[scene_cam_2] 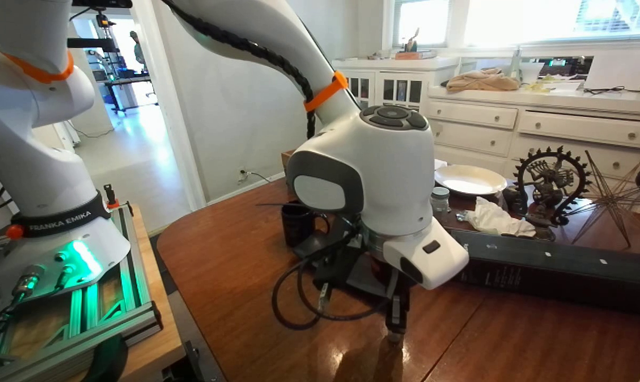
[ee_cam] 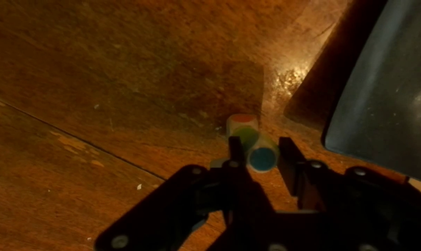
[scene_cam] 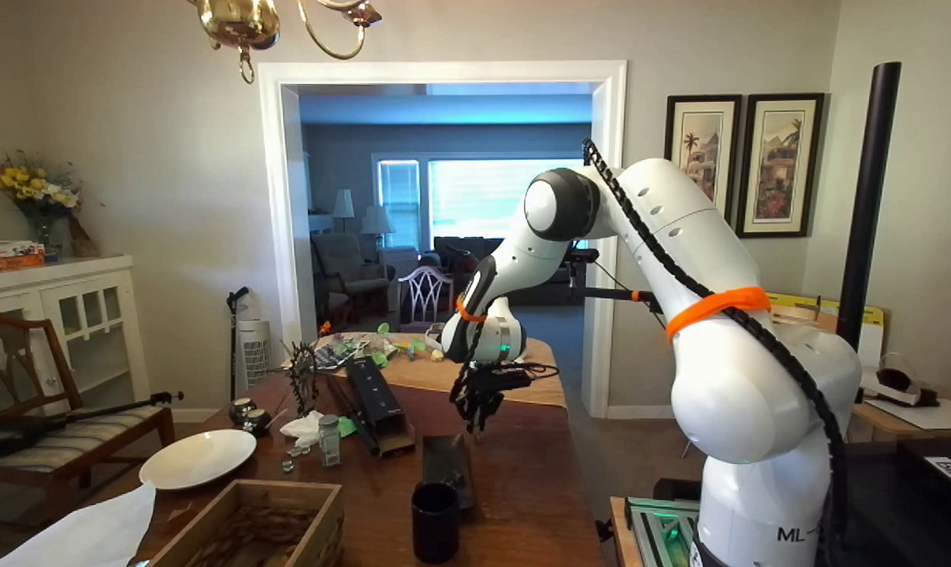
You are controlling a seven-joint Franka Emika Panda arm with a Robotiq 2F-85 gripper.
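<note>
- The gripper [ee_cam: 260,149] looks to have a small blue-dotted white block [ee_cam: 262,159] pinched tight between its two fingertips.
- A red dot [ee_cam: 242,118] and a green dot [ee_cam: 249,134] peek out beside it; I can't tell if that is a second block.
- The small blue-dotted white block is on or just over the wooden table [scene_cam: 522,504], nearer the edge by the robot arm [scene_cam: 759,394] than the far edge, close to a corner of the dark tray [ee_cam: 388,90].
- I think the step is getting a good hold.
- Any move from here calls for a snug pinch and room to miss the dark tray.
</note>
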